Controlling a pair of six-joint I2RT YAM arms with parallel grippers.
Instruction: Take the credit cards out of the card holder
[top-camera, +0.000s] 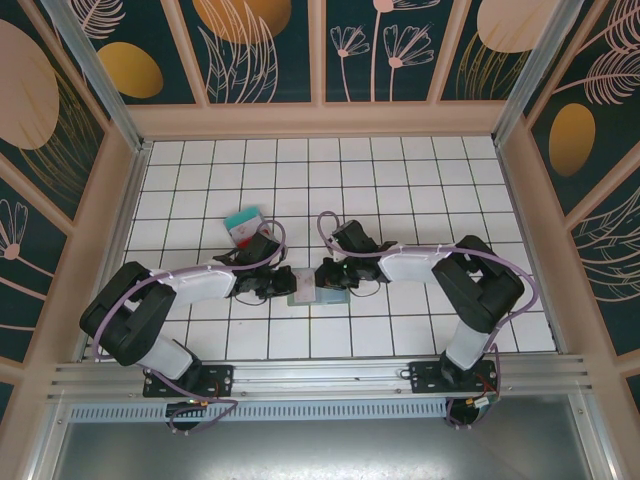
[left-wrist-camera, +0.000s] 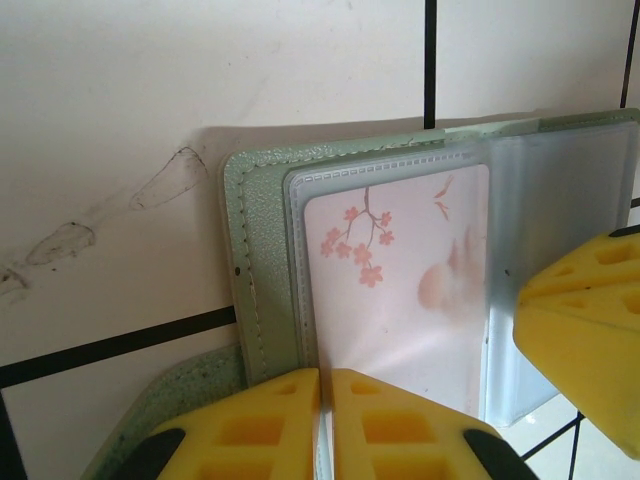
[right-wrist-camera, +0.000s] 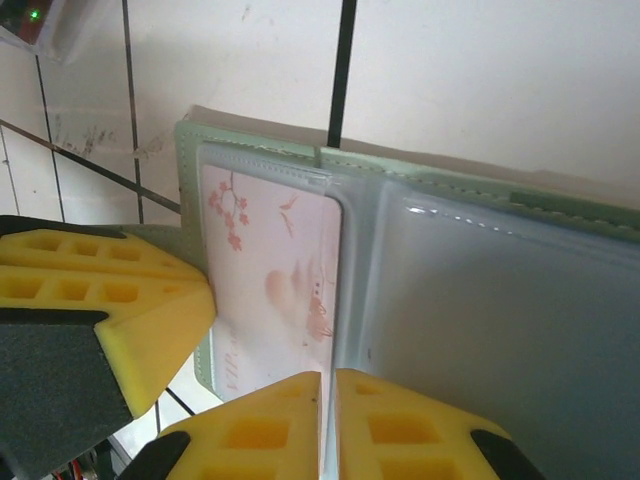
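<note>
Card holder (top-camera: 304, 287) lies open on the white tiled surface (top-camera: 420, 180), just below the middle of the top view, between my two arms. My left jaws are closed almost to touching at the bottom edge of the left wrist view. A thin sliver of the holder's near edge looks pinched between them, and I judge that grip is there to pin the soft cover so it neither slides nor folds. My right jaws are closed just as tightly at the bottom of the right wrist view, on the edge of the clear pocket (right-wrist-camera: 335, 250) near the fold. That is probably to steady it while the card inside is worked out. The two pairs sit just beside each other, each showing at the side of the other's view.

Counting: one card holder, three cards. One pale card (left-wrist-camera: 400, 280) with pink blossoms sits inside the clear pocket, right of centre in the left wrist view and left of centre in the right one. A teal card (top-camera: 240, 218) and a red card (top-camera: 246, 236) lie overlapping on the surface, up and left of centre in the top view, apart from the holder. So two are out and one is left to take.
</note>
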